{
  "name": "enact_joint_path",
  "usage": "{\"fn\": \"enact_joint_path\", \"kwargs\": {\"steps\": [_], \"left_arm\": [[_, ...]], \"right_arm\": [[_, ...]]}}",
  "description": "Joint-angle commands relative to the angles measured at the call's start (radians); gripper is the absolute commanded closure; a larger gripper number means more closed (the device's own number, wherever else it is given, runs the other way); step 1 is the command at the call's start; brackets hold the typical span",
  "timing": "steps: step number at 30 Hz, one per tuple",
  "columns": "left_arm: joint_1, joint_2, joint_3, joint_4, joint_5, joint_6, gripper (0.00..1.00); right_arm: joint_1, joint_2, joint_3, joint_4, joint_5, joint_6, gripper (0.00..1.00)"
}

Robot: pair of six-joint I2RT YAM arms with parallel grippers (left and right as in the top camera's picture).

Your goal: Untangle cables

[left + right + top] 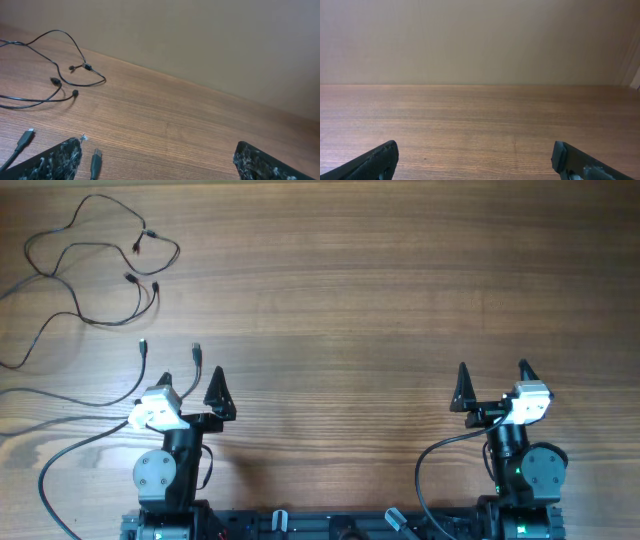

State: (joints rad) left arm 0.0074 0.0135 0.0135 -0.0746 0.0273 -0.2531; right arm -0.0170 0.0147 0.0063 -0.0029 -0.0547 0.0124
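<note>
Several thin black cables lie loosely looped and crossing at the table's far left, also seen in the left wrist view as cables at upper left. Two plug ends reach toward my left gripper. In the left wrist view one plug lies just inside the left finger and another plug lies outside it. My left gripper is open and holds nothing. My right gripper stands open at the front right, far from the cables. The right wrist view shows this gripper over bare wood.
The wooden table stretches between and beyond the arms. A thicker black cord runs from the left arm along the front left. A plain wall backs the table's far edge.
</note>
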Motion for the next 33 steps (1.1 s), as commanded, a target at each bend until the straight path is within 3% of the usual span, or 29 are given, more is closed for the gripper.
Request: {"fn": "enact_joint_path", "kwargs": {"steps": [1,33], "left_arm": [[-0.006,-0.007,-0.008,-0.001,0.002,-0.013,0.0],[-0.006,-0.007,-0.008,-0.001,0.002,-0.013,0.0]], "right_arm": [[-0.004,-0.01,-0.001,0.003,0.006,-0.013,0.0],[0.013,-0.011,-0.001,0.003,0.003,-0.01,0.0]]}}
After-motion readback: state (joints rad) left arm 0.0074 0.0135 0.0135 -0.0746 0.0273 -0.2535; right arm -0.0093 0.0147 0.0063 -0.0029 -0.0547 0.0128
